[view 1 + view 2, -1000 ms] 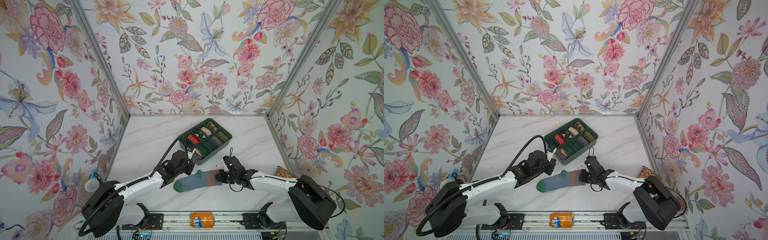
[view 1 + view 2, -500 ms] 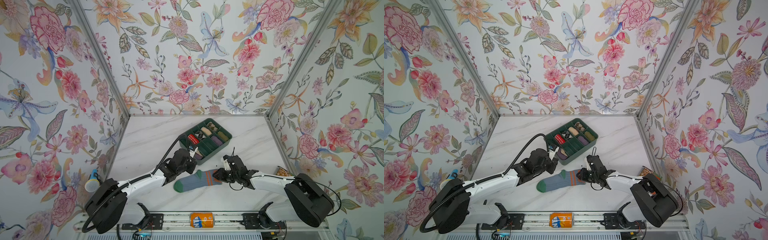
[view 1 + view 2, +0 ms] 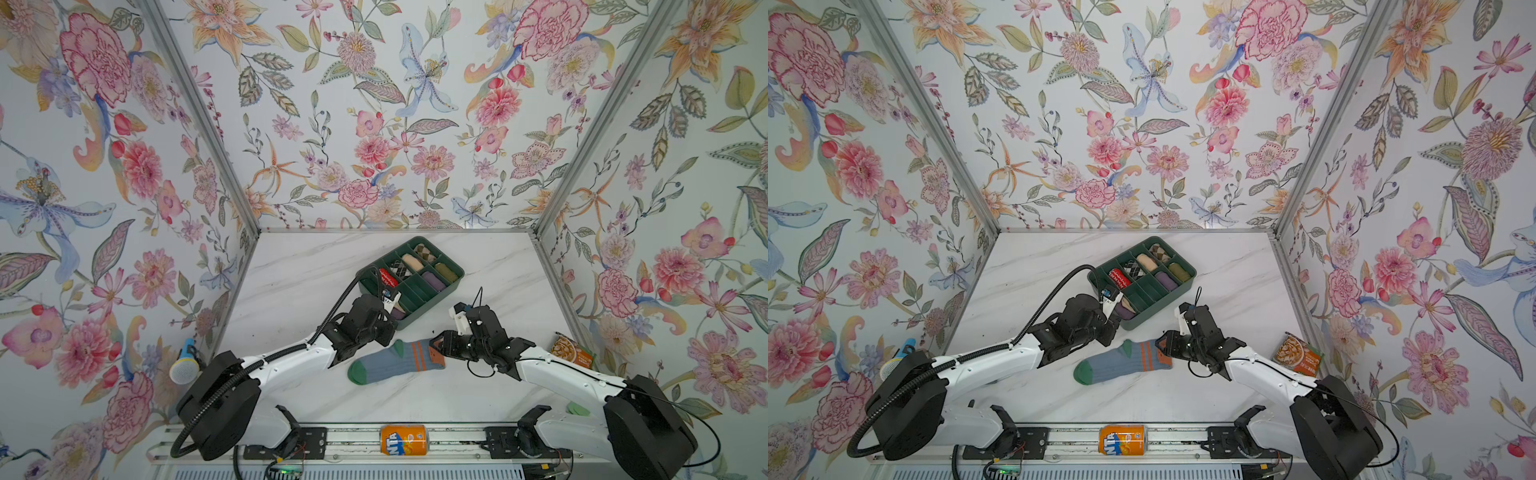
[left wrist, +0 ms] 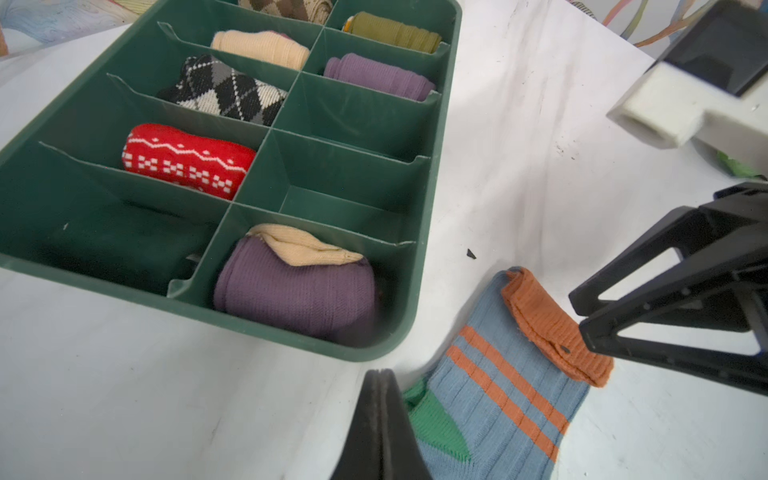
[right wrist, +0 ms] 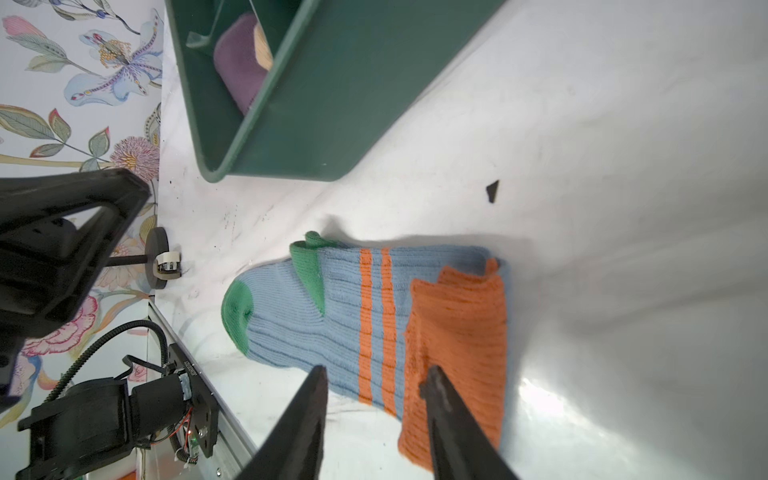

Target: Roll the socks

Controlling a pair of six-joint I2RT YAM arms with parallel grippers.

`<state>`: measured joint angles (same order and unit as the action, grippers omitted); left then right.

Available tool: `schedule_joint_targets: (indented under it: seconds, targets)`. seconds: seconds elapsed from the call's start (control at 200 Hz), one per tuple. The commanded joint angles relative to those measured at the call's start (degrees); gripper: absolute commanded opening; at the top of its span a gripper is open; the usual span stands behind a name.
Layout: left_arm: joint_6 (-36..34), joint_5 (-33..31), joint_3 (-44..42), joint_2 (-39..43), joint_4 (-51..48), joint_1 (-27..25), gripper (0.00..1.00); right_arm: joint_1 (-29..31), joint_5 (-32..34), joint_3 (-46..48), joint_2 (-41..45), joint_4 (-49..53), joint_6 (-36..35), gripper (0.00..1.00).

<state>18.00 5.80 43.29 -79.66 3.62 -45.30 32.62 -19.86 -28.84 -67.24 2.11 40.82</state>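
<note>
Left gripper (image 4: 380,399), fingers pressed together, beside socks (image 3: 395,363) lying flat on table (image 3: 316,270) just before green tray (image 3: 436,303); tray holds red, argyle, beige, purple, olive rolls (image 4: 299,291); can (image 3: 404,439) lettered "NTA"; right gripper (image 5: 376,370), fingers parted, over orange cuff (image 5: 457,332).

The socks (image 5: 345,307) lie flat on the white bench (image 5: 602,208), just clear of the green tray (image 5: 332,104), orange cuff folded back. At their cuff end, the right claw (image 5: 376,370) hangs with its prongs spread, gripping nothing.
</note>
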Motion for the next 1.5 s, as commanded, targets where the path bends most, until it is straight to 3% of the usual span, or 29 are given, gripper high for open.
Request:
schedule_joint_targets:
  seconds: [0.0,0.105,0.39,0.636,1.496]
  targets:
    - [-2.06,1.49,2.85,-1.14,-1.02,-2.29,0.0,-2.25,4.98,-1.31,2.66,8.67,-1.98,0.38]
    - [-3.67,2.71,5.59,-2.33,-2.24,-5.36,0.0,-4.8,7.46,-0.89,2.73,13.49,-2.75,0.3]
    - [-5.35,9.49,11.95,-9.37,-6.82,-10.42,0.0,-5.72,8.35,0.76,1.72,13.71,-2.56,0.35]
    - [-4.69,11.36,13.91,-16.92,-6.26,-13.67,0.0,-5.81,7.05,1.24,-0.4,11.99,-2.89,0.34]
    - [-4.46,5.29,20.77,-26.65,-11.15,-13.86,0.0,-5.38,1.17,4.91,-1.17,4.1,-1.01,0.3]
